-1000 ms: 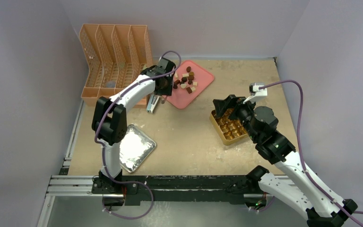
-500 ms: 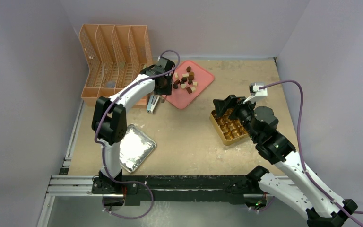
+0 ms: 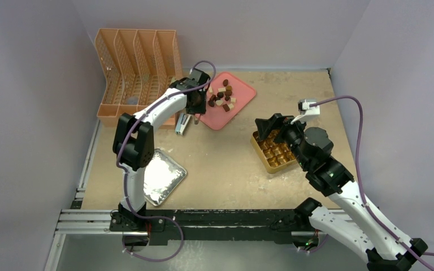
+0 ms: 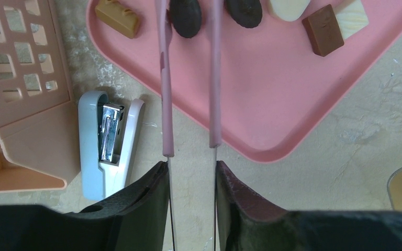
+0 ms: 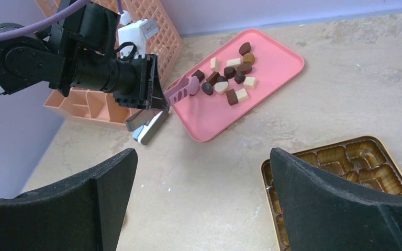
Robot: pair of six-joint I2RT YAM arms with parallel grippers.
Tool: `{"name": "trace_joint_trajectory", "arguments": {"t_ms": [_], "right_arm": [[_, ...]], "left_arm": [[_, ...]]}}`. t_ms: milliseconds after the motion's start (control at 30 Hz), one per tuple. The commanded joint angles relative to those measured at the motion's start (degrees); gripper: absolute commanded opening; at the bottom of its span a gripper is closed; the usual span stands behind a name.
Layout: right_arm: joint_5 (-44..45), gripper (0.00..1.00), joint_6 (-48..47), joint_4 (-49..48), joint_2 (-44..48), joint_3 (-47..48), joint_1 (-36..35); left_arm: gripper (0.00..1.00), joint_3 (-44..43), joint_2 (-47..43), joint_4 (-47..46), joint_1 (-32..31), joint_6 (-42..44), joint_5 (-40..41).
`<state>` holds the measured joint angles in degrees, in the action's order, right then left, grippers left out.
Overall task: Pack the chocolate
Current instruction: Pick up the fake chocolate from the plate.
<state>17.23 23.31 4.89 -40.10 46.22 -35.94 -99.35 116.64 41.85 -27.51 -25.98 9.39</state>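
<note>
Chocolate (image 3: 221,97) loose on pink tray (image 3: 219,117), far side of table, pieces pointing every which way. Left gripper (image 4: 191,172) clamped on pink tweezers (image 4: 214,78), prongs apart, dark oval piece (image 4: 185,18) between them, long axis along prongs. Stapler (image 4: 107,144) just beside tray, detail only in left wrist view. Right gripper (image 5: 201,157) spread wide over gold box (image 5: 345,157) corner.

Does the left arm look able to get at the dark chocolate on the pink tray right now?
Probably yes. The left gripper holds pink tongs that stretch out over the pink tray, and one dark chocolate lies between their arms with nothing in the way.
</note>
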Motion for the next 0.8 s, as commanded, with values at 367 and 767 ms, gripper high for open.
{"name": "trace_joint_trajectory", "arguments": {"t_ms": [367, 767], "right_arm": [[1.42, 0.98, -0.88, -2.35, 0.09, 1.09, 0.17], [1.88, 0.98, -0.69, -0.02, 2.24, 1.97, 0.1]], "left_arm": [[0.25, -0.5, -7.69, 0.13, 0.61, 0.3, -2.34], [0.24, 4.5, -15.0, -2.64, -2.03, 0.55, -10.72]]}}
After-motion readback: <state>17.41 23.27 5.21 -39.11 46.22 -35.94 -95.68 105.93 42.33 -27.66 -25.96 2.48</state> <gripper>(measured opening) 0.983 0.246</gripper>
